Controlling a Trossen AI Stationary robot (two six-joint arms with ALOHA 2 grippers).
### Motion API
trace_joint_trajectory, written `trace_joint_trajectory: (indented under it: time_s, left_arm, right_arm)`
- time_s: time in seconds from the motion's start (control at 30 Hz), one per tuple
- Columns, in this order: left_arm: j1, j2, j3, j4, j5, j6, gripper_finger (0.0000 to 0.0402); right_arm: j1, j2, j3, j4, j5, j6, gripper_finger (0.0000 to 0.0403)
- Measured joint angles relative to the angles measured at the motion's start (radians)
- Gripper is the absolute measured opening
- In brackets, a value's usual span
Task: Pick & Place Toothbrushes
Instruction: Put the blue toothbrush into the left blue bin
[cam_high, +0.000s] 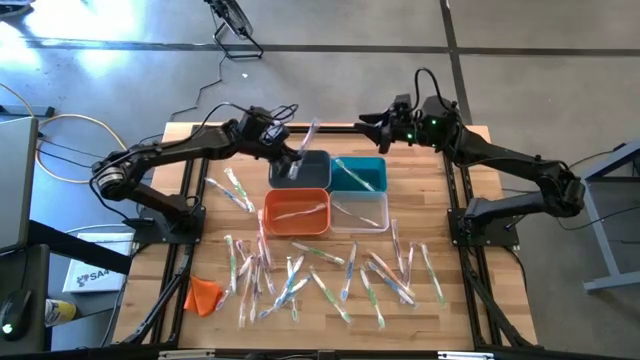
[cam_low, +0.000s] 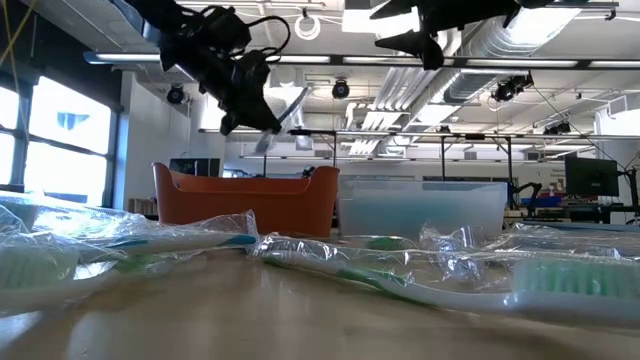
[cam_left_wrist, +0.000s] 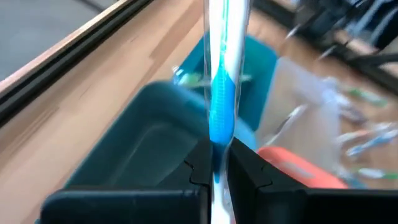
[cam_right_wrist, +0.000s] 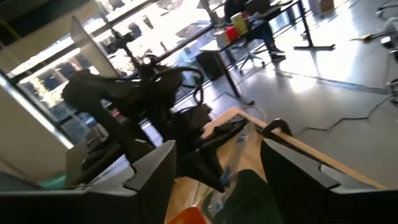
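Four bins amid perhaps twenty toothbrushes.

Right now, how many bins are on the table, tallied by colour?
dark grey bin: 1
teal bin: 1
orange bin: 1
clear bin: 1
Total: 4

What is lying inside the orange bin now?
From above, the orange bin holds at least one wrapped toothbrush lying across it. In the low view its orange wall covers the inside, so a full count cannot be given.
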Motion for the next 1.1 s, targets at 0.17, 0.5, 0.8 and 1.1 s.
trace_joint_trajectory:
  time_s: [0.17, 0.5, 0.8, 1.1]
  left_arm:
    - [0.0, 0.0, 0.025, -0.095, -0.082, 0.033, 0.0018]
    - [-0.02, 0.004, 0.025, -0.156, -0.136, 0.149, 0.0018]
    - [-0.083, 0.057, 0.025, -0.129, -0.25, 0.193, 0.0018]
    - [-0.094, 0.138, 0.025, -0.131, -0.27, 0.193, 0.0018]
  right_arm:
    - [-0.009, 0.0, 0.0, 0.0, 0.055, 0.0, 0.0226]
    - [-0.009, 0.0, 0.0, -0.001, 0.054, 0.001, 0.0226]
    - [-0.008, 0.0, 0.0, -0.001, 0.058, 0.007, 0.0226]
    - [-0.008, 0.001, 0.0, -0.024, 0.054, 0.009, 0.0226]
